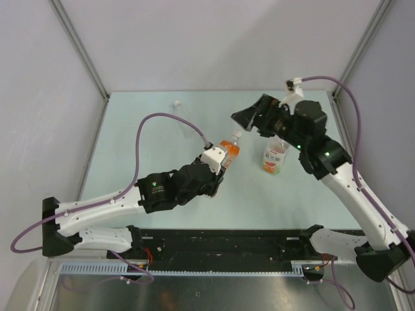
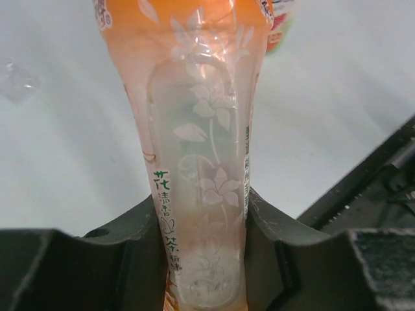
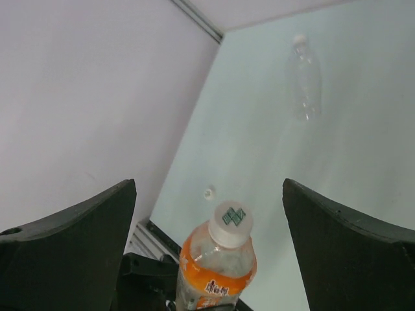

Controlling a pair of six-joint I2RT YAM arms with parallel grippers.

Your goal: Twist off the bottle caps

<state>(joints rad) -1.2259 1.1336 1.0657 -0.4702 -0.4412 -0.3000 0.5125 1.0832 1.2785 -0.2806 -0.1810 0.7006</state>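
Orange bottle [image 1: 228, 150], white cap [image 3: 230, 222] on, is clamped in the left gripper [image 2: 207, 253] near the middle of the table [image 1: 130, 136]; the right gripper [image 3: 209, 194] stands wide apart, and closing off-centre could slip off the cap

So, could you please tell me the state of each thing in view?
Orange plastic bottle: tilted, gripped.
Its round white plastic cap: on the bottle.
Clear colourless plastic bottle: lying on its side, capped.
Labelled plastic bottle beneath right arm: upright, top hidden.
Left claw: shut on the orange plastic bottle.
Right claw: open, empty.
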